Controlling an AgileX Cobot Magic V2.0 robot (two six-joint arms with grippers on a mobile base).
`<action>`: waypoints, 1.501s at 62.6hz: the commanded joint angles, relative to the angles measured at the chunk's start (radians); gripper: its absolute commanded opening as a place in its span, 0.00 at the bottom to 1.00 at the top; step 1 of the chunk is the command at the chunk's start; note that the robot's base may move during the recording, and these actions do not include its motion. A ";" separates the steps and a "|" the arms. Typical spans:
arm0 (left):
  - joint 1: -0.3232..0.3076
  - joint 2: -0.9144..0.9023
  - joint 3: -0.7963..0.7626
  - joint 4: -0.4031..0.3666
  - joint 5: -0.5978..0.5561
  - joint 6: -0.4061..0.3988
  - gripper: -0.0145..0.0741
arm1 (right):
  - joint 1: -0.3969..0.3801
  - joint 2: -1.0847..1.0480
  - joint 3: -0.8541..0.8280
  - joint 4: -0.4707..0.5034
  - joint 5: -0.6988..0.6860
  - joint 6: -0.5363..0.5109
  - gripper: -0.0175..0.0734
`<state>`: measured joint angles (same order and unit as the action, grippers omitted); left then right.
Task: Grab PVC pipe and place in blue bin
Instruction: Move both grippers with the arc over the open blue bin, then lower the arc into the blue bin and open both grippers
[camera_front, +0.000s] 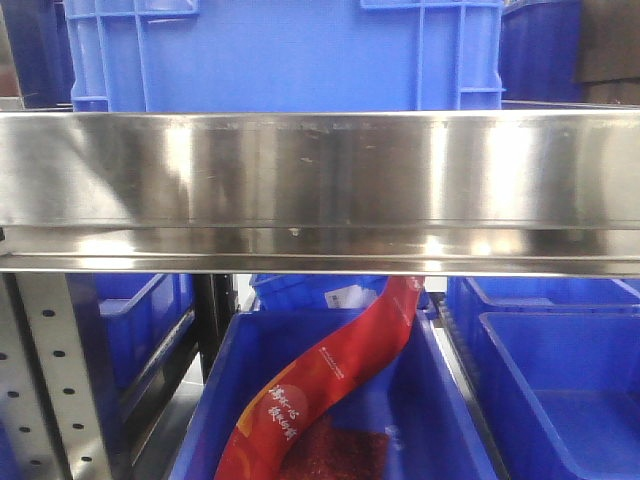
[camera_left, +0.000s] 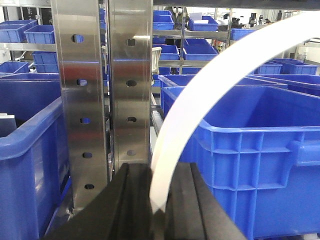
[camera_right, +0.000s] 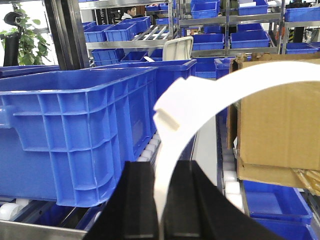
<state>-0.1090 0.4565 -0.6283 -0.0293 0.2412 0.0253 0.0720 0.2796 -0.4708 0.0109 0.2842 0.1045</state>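
A white, curved PVC pipe (camera_left: 177, 125) rises from between my left gripper's (camera_left: 160, 172) black fingers and arcs up to the right; that gripper is shut on it. In the right wrist view the same kind of white pipe (camera_right: 170, 145), with a stepped joint partway up, bends to the right over my right gripper (camera_right: 162, 167), which is shut on it too. A large blue bin (camera_left: 260, 150) stands just right of the left gripper. The same blue bin (camera_right: 75, 125) sits left of the right gripper. Neither the grippers nor the pipe appear in the front view.
A steel shelf beam (camera_front: 320, 190) fills the front view, with a blue crate (camera_front: 290, 50) on top and blue bins below, one holding a red bag (camera_front: 330, 370). Perforated steel uprights (camera_left: 82, 100) stand ahead of the left gripper. A cardboard box (camera_right: 280, 120) sits at the right.
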 joint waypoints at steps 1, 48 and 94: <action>-0.007 -0.004 -0.002 -0.002 -0.028 -0.001 0.04 | 0.001 -0.003 -0.001 -0.011 -0.024 -0.002 0.02; -0.015 0.050 -0.007 -0.014 -0.029 -0.001 0.04 | 0.001 0.041 -0.028 0.003 -0.060 -0.002 0.02; -0.353 0.758 -0.651 -0.082 -0.072 -0.004 0.04 | 0.311 0.893 -0.724 0.015 -0.030 -0.144 0.02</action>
<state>-0.4558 1.1487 -1.1909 -0.0884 0.2027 0.0253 0.3413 1.0981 -1.1062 0.0217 0.2709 -0.0313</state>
